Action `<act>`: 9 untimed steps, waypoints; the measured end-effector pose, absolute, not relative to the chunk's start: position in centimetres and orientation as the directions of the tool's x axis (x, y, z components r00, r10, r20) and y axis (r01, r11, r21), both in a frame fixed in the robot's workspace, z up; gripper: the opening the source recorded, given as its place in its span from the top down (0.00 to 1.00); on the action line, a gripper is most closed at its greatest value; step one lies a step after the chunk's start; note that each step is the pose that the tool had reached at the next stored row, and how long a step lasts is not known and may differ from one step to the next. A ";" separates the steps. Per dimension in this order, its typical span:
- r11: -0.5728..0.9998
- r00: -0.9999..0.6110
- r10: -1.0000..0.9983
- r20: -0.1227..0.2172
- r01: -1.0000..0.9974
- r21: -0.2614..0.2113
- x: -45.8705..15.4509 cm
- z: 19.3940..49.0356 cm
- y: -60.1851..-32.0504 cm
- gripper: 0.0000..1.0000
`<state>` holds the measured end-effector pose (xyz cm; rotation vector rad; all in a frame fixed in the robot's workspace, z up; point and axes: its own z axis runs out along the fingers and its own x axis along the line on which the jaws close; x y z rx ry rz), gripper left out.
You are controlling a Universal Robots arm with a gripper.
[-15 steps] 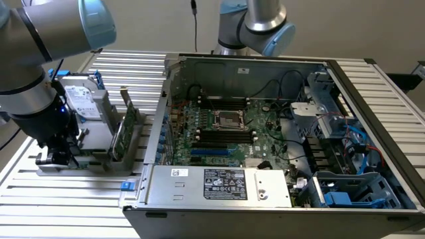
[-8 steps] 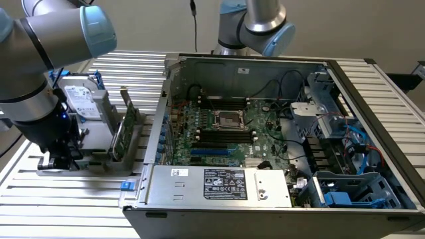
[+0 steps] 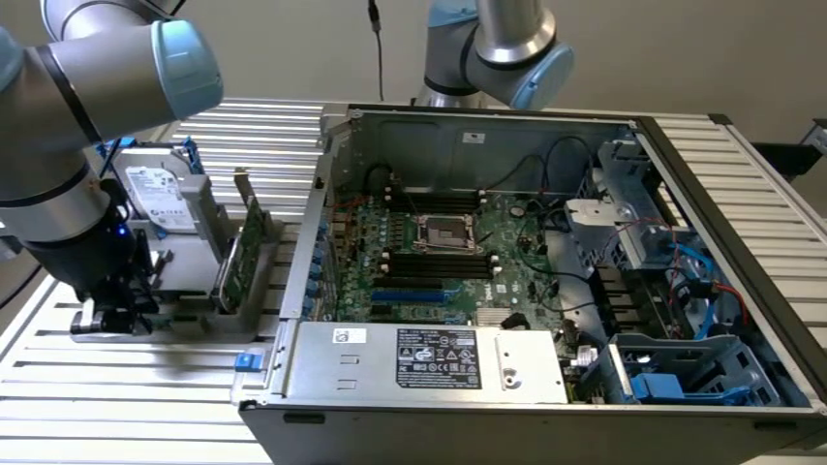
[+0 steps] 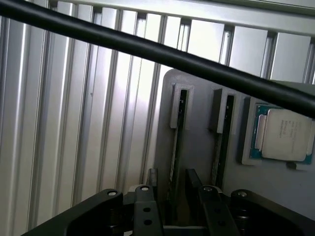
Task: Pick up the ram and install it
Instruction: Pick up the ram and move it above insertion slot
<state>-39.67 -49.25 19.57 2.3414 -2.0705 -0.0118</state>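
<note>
The gripper (image 4: 172, 186) is released, its fingers (image 4: 151, 183) spread on either side of the ram (image 4: 177, 142). The ram stands on edge in a slot of the grey holder (image 4: 197, 93), the slot farther from the CPU (image 4: 285, 133). The holder sits near the table (image 3: 142, 387) edge on the exterior view's left, just beside the case (image 3: 723, 242). Nothing is gripped yet. The main risk, as I judge it, is an off-centre close: the stick looks nearer one finger, so that pad would push first and tilt the ram, which could bind in its slot or slip from a thin-edge grip. The other finger stands near the second stick (image 4: 222, 137) and might nudge it. The cable (image 4: 147, 49) crossing above could snag.
</note>
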 end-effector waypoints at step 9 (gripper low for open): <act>-0.121 0.122 -0.993 0.005 -0.992 0.017 -39.8 19.6 -49.3 0.64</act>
